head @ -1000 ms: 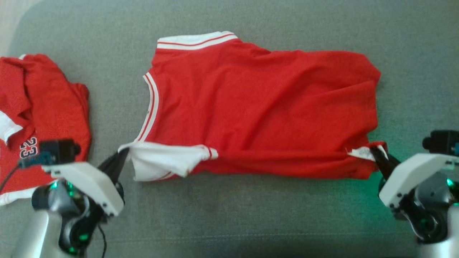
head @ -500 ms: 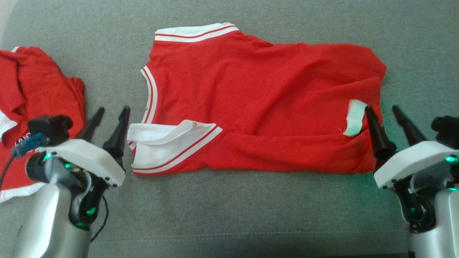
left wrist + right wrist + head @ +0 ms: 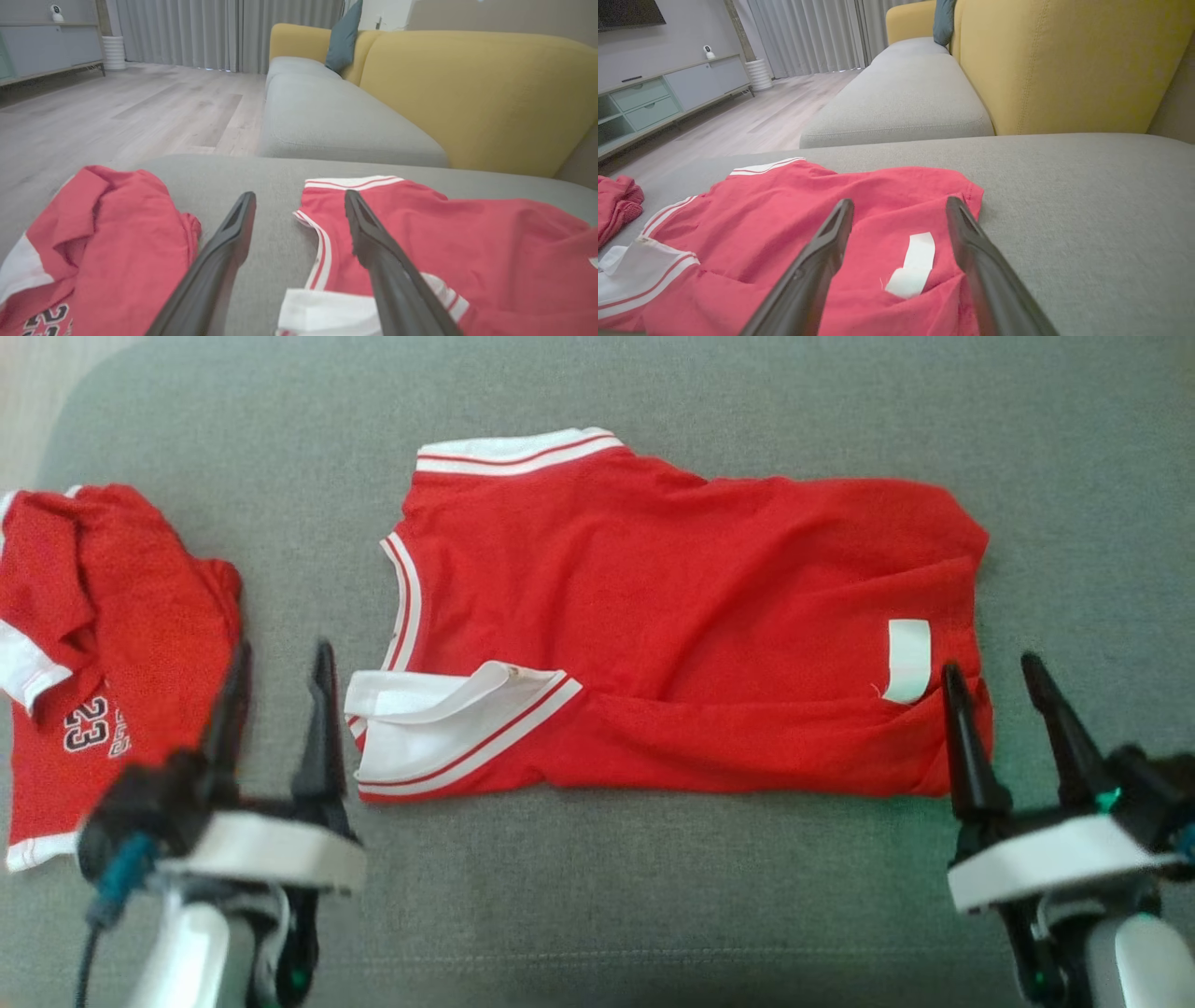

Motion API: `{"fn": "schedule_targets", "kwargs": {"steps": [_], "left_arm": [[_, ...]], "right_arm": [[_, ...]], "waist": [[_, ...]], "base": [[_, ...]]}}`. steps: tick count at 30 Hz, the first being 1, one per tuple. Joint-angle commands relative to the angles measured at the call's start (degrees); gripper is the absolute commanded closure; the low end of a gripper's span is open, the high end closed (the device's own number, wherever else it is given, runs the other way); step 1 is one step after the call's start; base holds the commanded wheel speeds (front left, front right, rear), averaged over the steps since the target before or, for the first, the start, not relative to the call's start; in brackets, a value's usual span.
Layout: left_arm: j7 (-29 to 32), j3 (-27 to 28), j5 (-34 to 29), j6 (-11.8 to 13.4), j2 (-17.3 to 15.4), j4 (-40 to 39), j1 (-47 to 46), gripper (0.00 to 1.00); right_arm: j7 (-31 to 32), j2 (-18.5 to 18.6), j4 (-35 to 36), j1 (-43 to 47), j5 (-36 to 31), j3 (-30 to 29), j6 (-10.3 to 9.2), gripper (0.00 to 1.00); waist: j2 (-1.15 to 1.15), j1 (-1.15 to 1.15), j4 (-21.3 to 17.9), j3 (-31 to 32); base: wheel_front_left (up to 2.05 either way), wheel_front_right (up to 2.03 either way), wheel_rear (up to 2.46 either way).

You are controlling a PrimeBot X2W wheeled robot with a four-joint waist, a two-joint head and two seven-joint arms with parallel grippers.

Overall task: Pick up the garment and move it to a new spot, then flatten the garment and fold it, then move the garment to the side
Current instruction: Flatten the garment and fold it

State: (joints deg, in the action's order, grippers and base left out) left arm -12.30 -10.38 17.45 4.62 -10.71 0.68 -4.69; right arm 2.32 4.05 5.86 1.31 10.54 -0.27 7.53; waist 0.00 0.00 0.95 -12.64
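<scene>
The garment (image 3: 672,616) is a red jersey with white, red-striped trim. It lies folded in a broad band across the grey cushion (image 3: 653,896), and a white label (image 3: 907,658) faces up near its right end. My left gripper (image 3: 282,653) stands open just left of the garment's white-trimmed near-left corner, holding nothing. The left wrist view has that gripper (image 3: 299,196) over bare cushion beside the garment (image 3: 467,242). My right gripper (image 3: 990,667) is open at the garment's near-right corner. In the right wrist view its fingers (image 3: 900,203) straddle the label (image 3: 915,261) above the cloth (image 3: 784,210).
A second red garment (image 3: 103,644) with a "23" print lies crumpled at the cushion's left end (image 3: 103,233). A yellow backrest (image 3: 467,93) rises behind the cushion. Wooden floor (image 3: 93,116) lies beyond the left edge.
Both grippers have gone from shut on the garment's near edge to open. They let the cloth go and rose a little, tipping up. The near corners now lie flat on the cushion.
</scene>
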Motion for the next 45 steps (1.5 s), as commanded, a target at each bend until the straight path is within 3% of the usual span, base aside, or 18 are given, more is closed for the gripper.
{"fn": "schedule_targets", "kwargs": {"steps": [1,16,26,42,43,44,45], "left_arm": [[-0.54,1.86,-0.43,0.37,-0.75,-2.15,-0.58,0.00],[-0.08,0.70,-0.33,1.57,-0.85,-2.09,5.20,0.00],[8.16,-2.39,6.05,-3.45,0.38,5.58,3.99,0.00],[16.25,-2.93,13.61,-8.29,1.06,16.36,-2.88,0.00],[16.49,-3.18,13.95,-8.71,1.06,16.54,-3.14,0.00],[16.52,-3.35,14.19,-9.02,1.03,16.62,-3.38,0.54],[16.46,-3.48,14.32,-9.24,0.96,16.67,-3.58,1.00]], "right_arm": [[-0.86,0.03,2.51,-0.29,-0.11,1.37,-0.04,0.00],[-0.73,-0.96,3.27,3.92,0.23,0.98,-0.04,0.00],[5.38,1.33,-5.26,3.06,2.17,-0.39,-0.04,0.00],[12.32,0.73,-12.56,-3.53,2.53,-3.11,-0.04,0.00],[12.92,0.62,-12.90,-3.74,2.80,-3.04,-0.04,0.05],[13.31,0.54,-13.09,-3.95,3.05,-2.91,-0.04,0.61],[13.77,0.41,-13.27,-4.08,3.62,-2.79,-0.04,1.00]], "waist": [[0.00,0.00,-0.02,0.52],[0.00,0.00,-0.32,3.16],[0.00,0.00,0.00,1.36],[0.00,0.00,0.32,-3.35],[0.00,0.00,0.34,-3.51],[0.00,0.00,0.38,-3.64],[0.00,0.00,0.43,-3.72]], "base": [[0.00,0.00,0.00],[0.00,0.00,0.00],[0.00,0.00,0.00],[0.00,0.00,0.00],[0.00,0.00,0.00],[0.00,0.00,0.00],[0.00,0.00,0.00]]}}
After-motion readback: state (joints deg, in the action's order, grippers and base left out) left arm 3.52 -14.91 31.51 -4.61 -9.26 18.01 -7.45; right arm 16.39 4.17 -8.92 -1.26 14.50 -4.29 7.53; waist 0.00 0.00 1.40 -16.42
